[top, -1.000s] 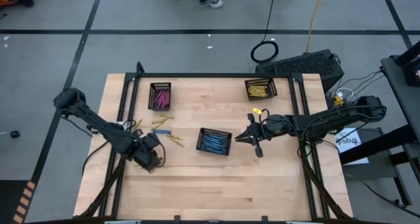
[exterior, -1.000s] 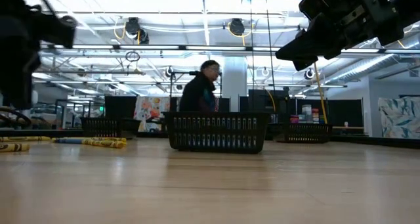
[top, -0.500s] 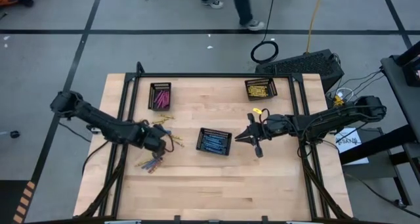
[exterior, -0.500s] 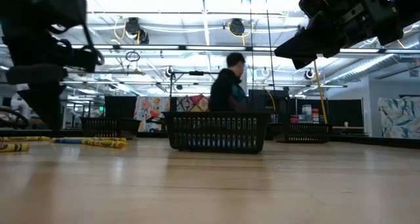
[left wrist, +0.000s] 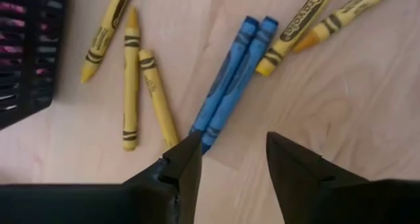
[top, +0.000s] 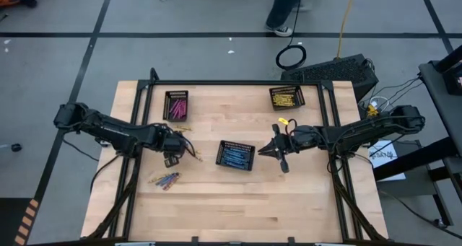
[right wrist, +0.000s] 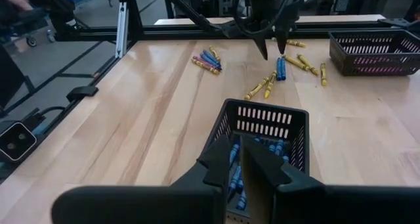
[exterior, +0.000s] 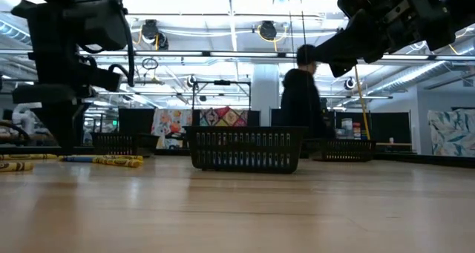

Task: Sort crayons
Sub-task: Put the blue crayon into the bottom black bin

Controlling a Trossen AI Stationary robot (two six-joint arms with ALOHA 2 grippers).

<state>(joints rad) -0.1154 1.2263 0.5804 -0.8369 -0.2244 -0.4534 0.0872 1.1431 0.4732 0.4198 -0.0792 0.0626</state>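
The sorting looks well advanced but not finished, as I judge it; three black trays on the bench (top: 303, 203) already hold crayons: the pink ones lie in the far left tray (top: 176, 105), the yellow ones in the far right tray (top: 286, 97), the blue ones in the middle tray (top: 236, 155). Loose crayons remain on the wood; a pair of blue crayons (left wrist: 231, 79) lies side by side among several yellow crayons (left wrist: 130, 76), and a small mixed bunch (top: 165, 179) lies apart, nearer the front edge. The left end effector (left wrist: 230, 159) hovers just above the blue pair, fingers apart and holding nothing; these two seem the next to go to the middle tray. The right end effector (top: 270, 151) waits just beside the middle tray, fingers closed and empty.
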